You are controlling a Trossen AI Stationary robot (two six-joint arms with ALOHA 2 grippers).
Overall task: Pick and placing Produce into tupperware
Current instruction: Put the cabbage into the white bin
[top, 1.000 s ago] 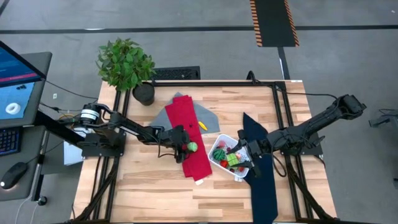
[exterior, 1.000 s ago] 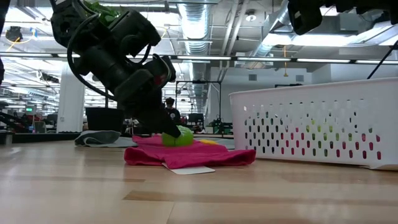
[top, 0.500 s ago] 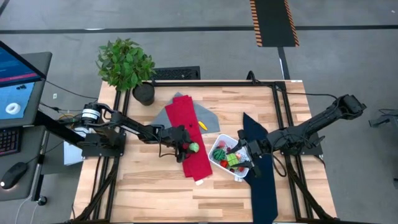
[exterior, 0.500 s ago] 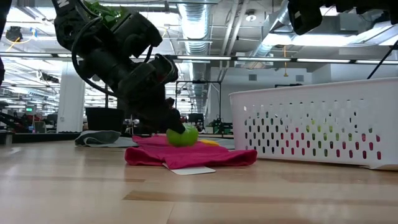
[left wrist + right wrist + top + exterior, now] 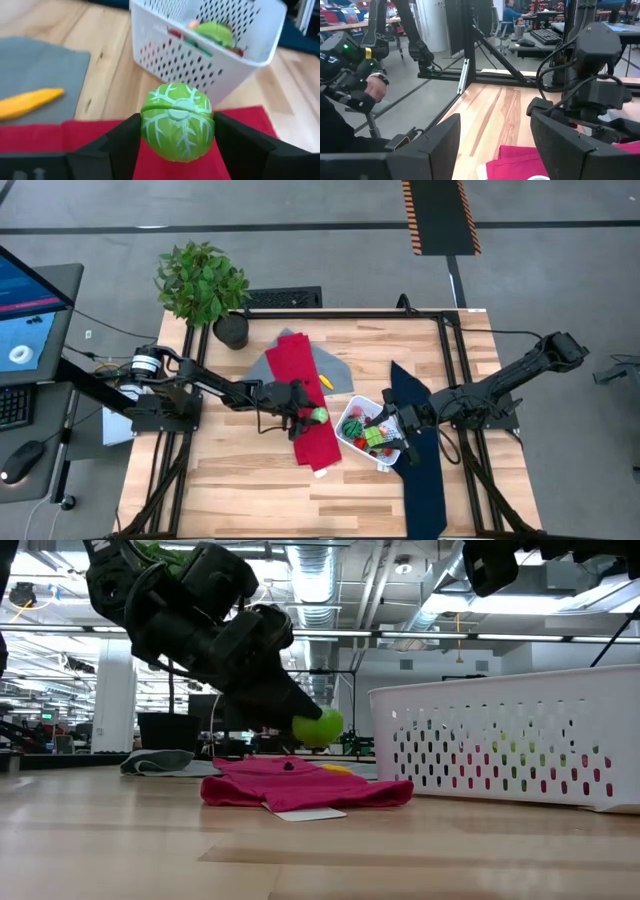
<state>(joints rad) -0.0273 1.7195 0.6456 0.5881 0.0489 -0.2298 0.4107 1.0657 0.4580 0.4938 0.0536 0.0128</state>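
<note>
Lifted off the red cloth, pale-veined green cabbage sits in left pincer.

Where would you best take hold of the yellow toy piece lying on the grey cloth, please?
Grip the yellow piece across its narrow middle, coming straight down from above. It lies flat on the grey cloth, long and slim, so fingers should close across its width rather than along its length.

- Wooden worktop, light planks, black frame rails along its edges.
- Long red cloth lying mid-worktop, partly over a grey cloth.
- Long navy cloth on the right side.
- Potted plant at far left corner.
- Keyboard beside the plant.
</note>
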